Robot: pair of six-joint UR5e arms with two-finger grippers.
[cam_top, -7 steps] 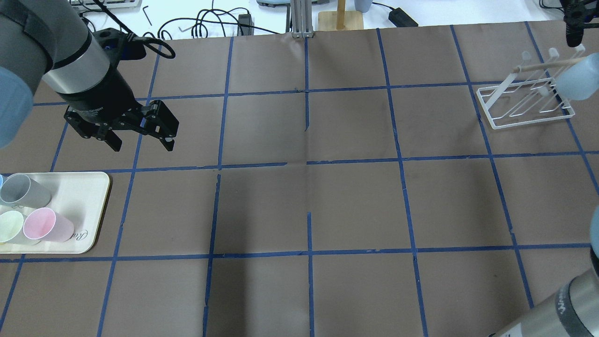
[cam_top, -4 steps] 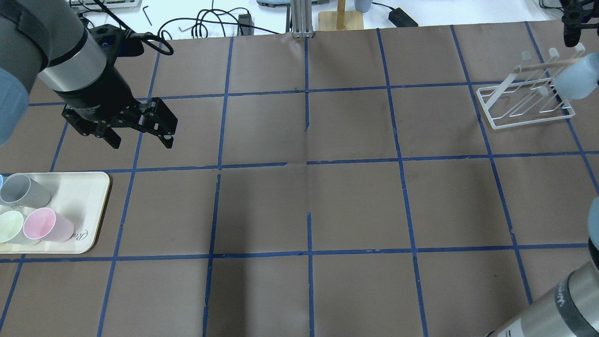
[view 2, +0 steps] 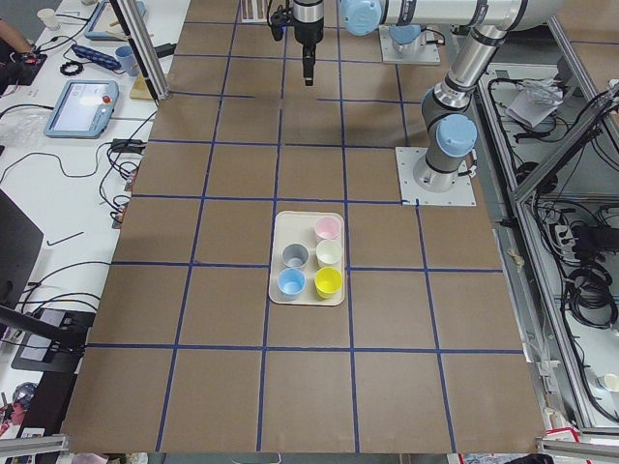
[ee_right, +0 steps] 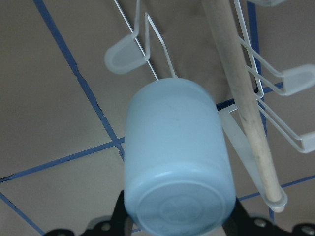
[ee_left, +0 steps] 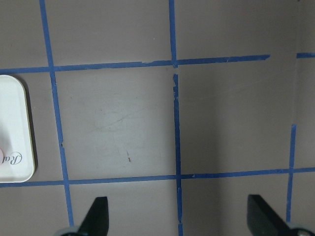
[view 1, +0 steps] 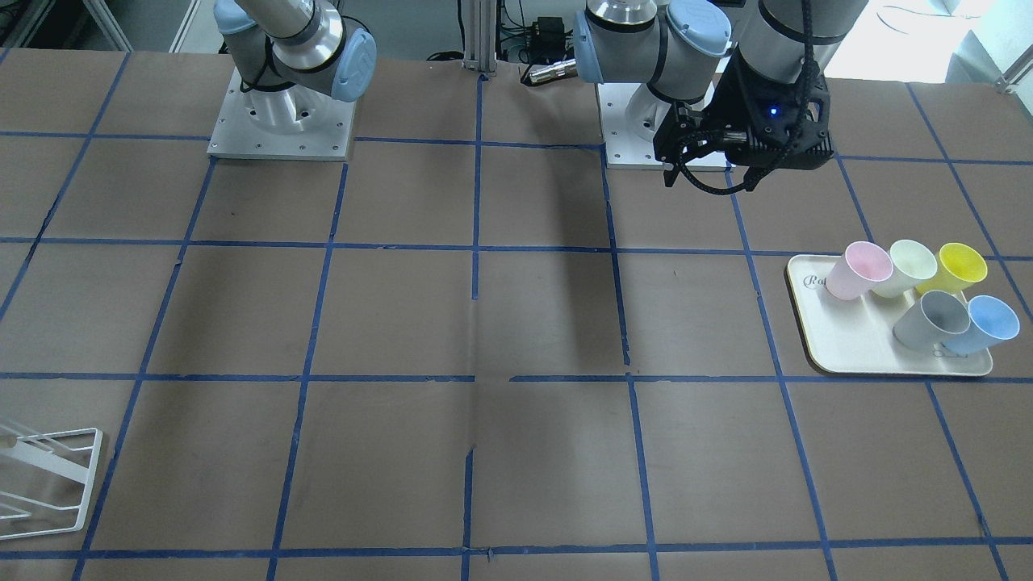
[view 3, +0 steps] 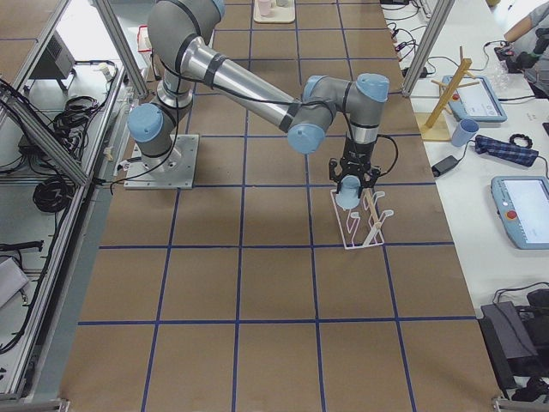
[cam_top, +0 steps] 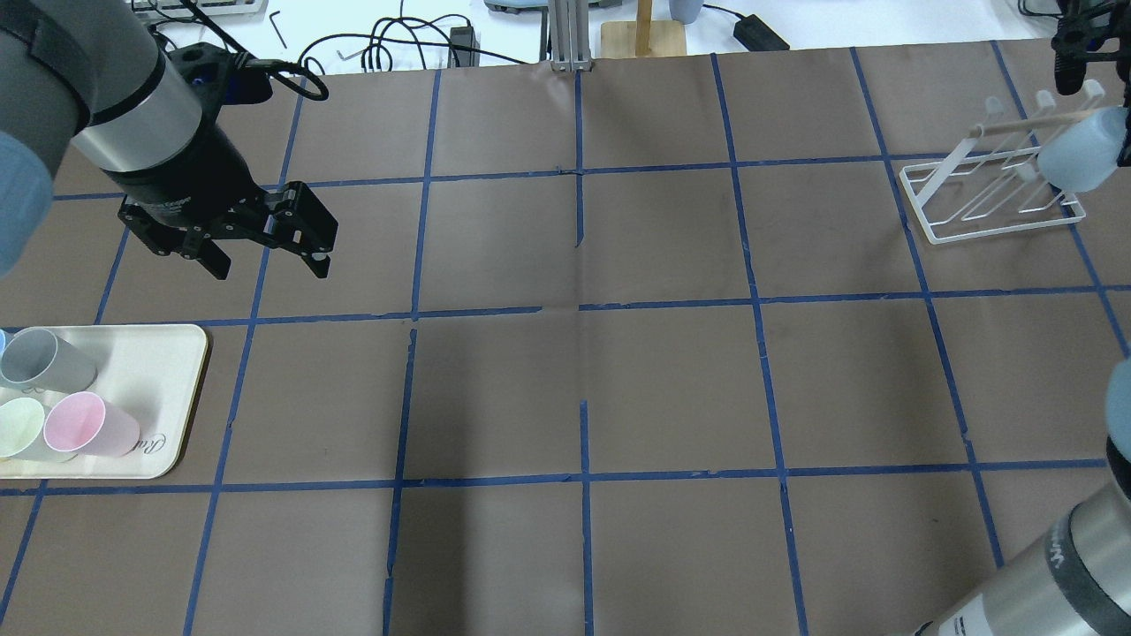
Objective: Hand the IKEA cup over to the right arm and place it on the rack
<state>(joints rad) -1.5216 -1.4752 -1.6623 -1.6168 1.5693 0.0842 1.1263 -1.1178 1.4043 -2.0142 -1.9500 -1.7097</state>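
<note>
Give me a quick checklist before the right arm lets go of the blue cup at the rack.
1. Right gripper shut on the IKEA cup: ok, fingers flank its base.
2. Cup mouth faces the rack: ok.
3. Cup seated on the rack: cannot tell, its body hides the contact.
4. Left gripper open, empty, far from rack: ok.
5. Other cups on the tray: ok.
</note>
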